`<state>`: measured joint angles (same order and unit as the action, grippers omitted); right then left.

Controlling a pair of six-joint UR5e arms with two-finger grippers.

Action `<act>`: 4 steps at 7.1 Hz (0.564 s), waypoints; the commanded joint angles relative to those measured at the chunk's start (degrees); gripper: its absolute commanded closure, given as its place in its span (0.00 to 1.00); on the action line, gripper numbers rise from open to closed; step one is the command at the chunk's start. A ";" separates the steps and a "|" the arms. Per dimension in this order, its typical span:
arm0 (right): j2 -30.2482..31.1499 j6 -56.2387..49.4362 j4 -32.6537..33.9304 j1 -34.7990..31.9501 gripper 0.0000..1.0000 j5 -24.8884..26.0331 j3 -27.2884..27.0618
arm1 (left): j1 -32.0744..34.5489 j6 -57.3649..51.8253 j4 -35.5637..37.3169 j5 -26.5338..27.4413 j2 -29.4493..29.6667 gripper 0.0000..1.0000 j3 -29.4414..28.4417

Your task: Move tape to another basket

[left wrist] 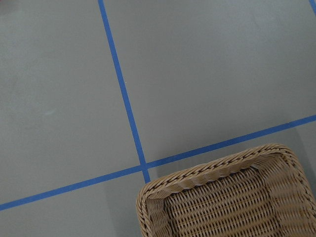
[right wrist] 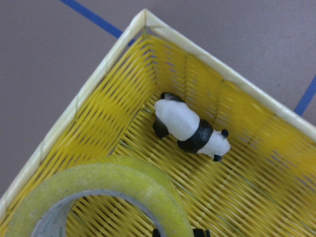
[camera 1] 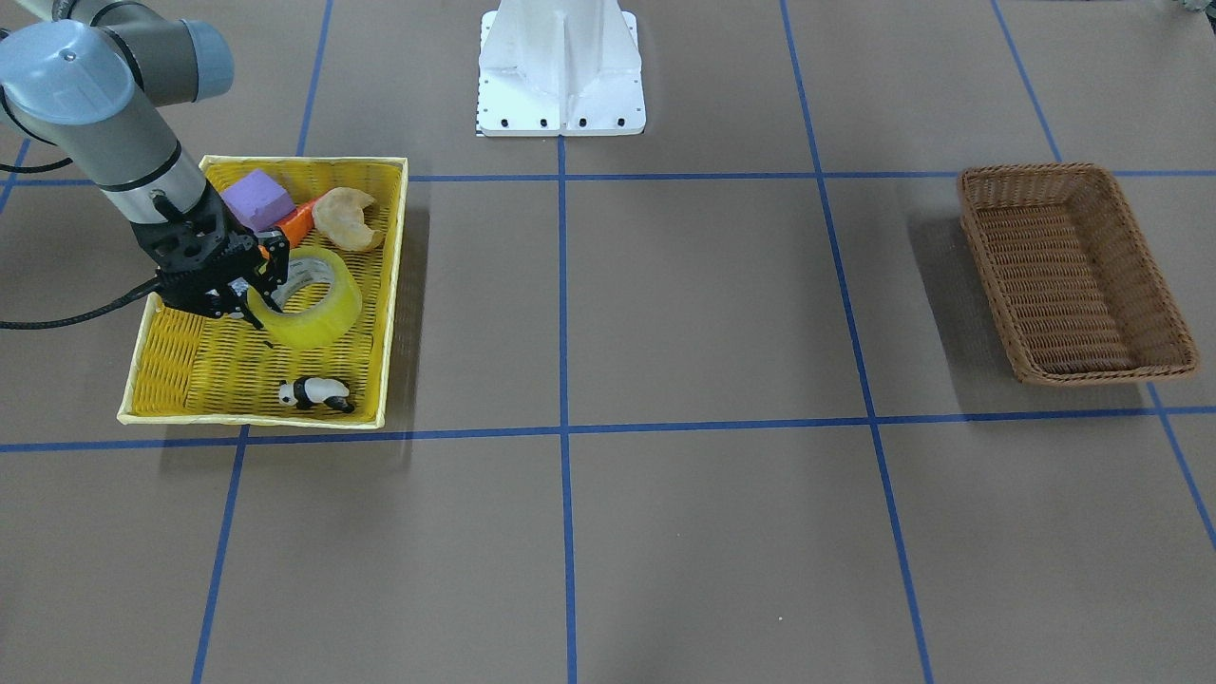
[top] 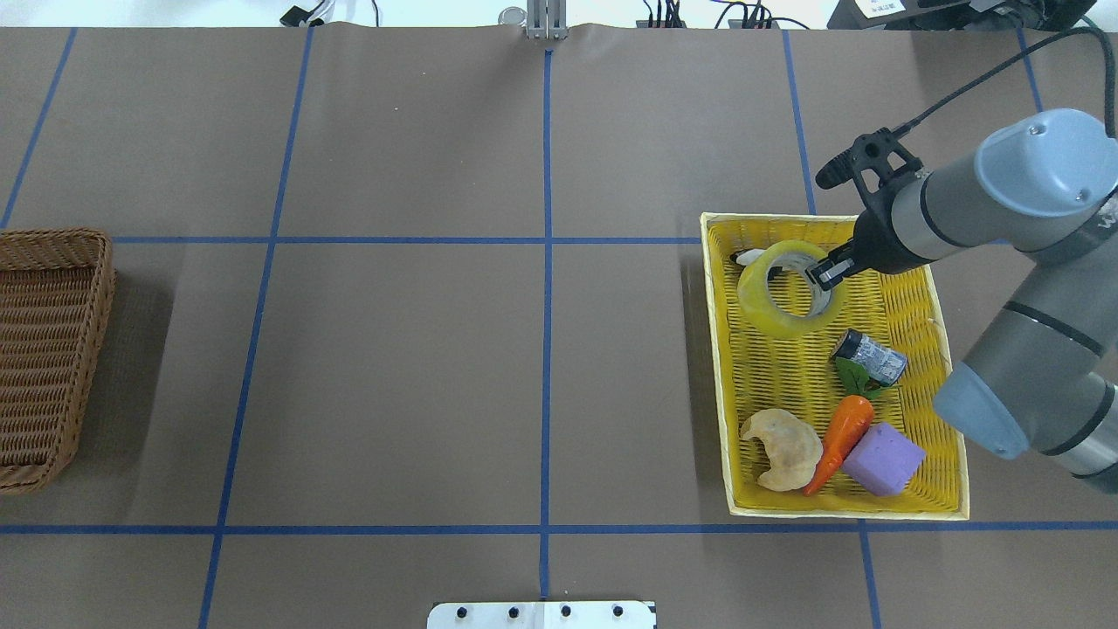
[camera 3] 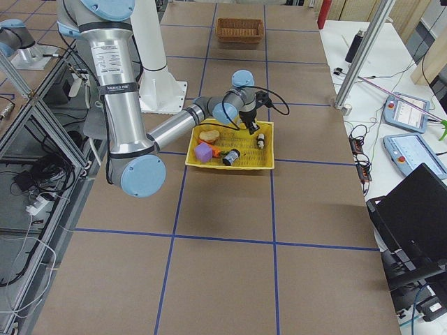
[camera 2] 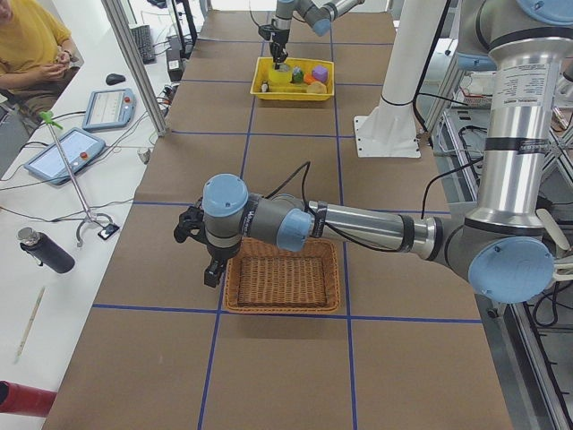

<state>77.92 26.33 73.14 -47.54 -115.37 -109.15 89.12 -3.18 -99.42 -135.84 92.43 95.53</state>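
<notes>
The right gripper [camera 1: 261, 304] pinches the roll of yellowish packing tape [camera 1: 323, 313] by its wall, one finger inside the white cardboard core and the other against the outer film. This is at the left of the front-facing frame, over the yellow woven tray [camera 1: 218, 375]. The roll sits tilted and appears to ride well above the tray floor, near a small panda figure [camera 1: 316, 392].

The dark brown wicker basket [camera 1: 1064, 285] waits well apart at the right of that frame. The left gripper [camera 2: 213, 267] hangs beside its rim, and whether that one is spread or pressed together cannot be told.

The tape is likely light and stiff, a rigid ring that should not crush. Its glossy film looks slick, so the cardboard core probably offers the surer bite. Held at one side only, the roll may pivot in the pinch during a long carry.
</notes>
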 commanded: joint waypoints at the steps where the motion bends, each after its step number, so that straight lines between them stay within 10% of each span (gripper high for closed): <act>1: -3.99 1.26 0.07 -2.03 1.00 0.23 -0.10 | 0.00 -0.07 -1.20 -1.87 0.03 0.01 0.09; 4: -12.25 12.32 -0.54 0.06 1.00 2.24 0.87 | 0.00 0.28 -7.88 -3.12 0.12 0.01 0.79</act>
<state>68.43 34.88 72.98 -48.88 -114.39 -108.51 89.12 -2.98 -105.08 -138.74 92.48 95.89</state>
